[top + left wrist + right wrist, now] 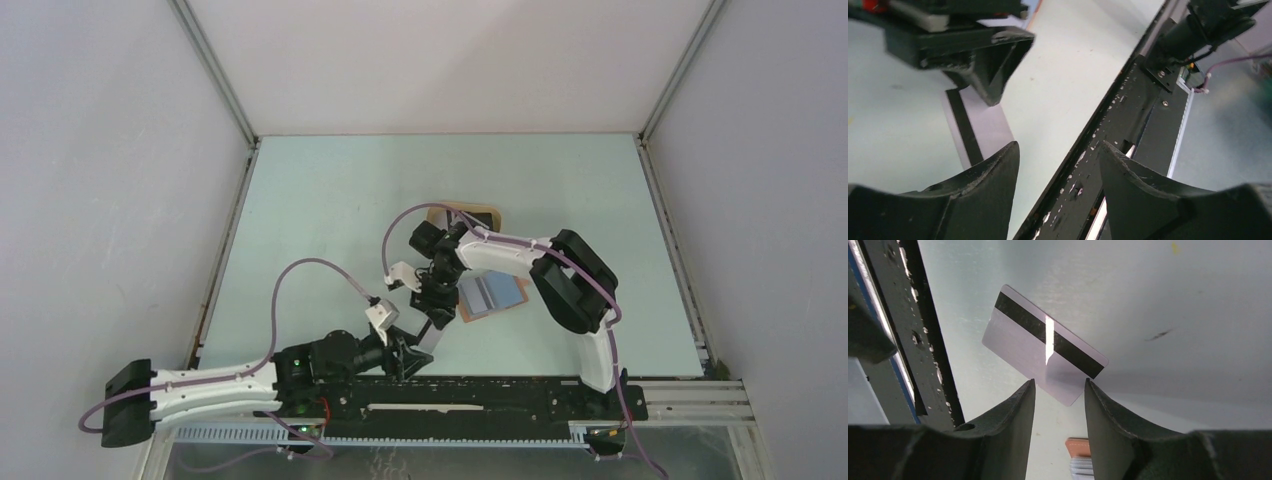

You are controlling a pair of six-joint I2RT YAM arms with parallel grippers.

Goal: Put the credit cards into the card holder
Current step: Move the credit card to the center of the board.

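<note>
One whitish credit card (1043, 354) with a dark stripe lies flat on the table close to the front rail. My right gripper (1059, 385) hangs open just above it, and the card's near corner shows between the fingertips without touching them. The same card (979, 127) appears in the left wrist view under a right finger (988, 65). My left gripper (1059, 150) is open and empty, well above the table edge beside the card. The card holder (492, 294) lies open, light blue pockets up, to the right of the right gripper (432, 312); its brown corner (1079, 446) shows between the right fingers.
The black front rail (1128, 150) with chipped paint runs right beside the card and both grippers. A beige tray (484, 212) sits behind the right arm's forearm. Light walls and metal frame posts close in the table on three sides.
</note>
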